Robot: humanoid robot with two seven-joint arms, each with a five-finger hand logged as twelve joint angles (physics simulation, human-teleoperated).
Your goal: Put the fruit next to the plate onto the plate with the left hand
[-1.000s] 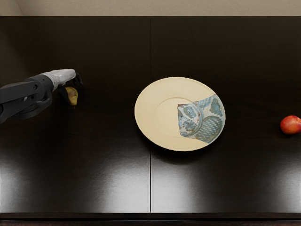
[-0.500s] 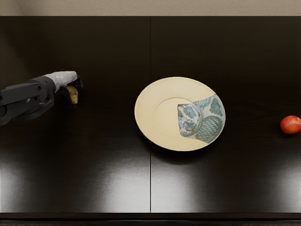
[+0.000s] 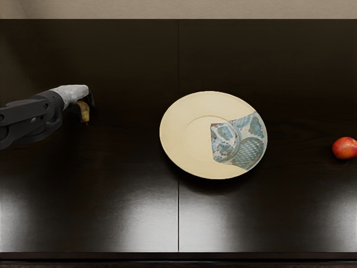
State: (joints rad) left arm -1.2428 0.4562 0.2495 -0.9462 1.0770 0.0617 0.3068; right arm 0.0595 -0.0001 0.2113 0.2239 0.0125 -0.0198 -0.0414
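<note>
A small yellow-brown pear [image 3: 85,111] is at the far left of the dark table, well left of the plate. My left hand [image 3: 85,105] comes in from the left edge, and its dark fingers are curled around the pear, hiding its upper part. The cream plate [image 3: 187,125] with a blue patterned patch on its right side lies at the table's centre, with nothing on it. My right arm does not show.
A red apple-like fruit [image 3: 344,148] lies near the right edge, apart from the plate. The dark glossy table [image 3: 111,195] has a seam down its middle. A pale wall strip runs along the top.
My left hand and the pear have shifted slightly to the left in the picture, with the fingers staying closed around the fruit. The plate and the red fruit have not moved.
</note>
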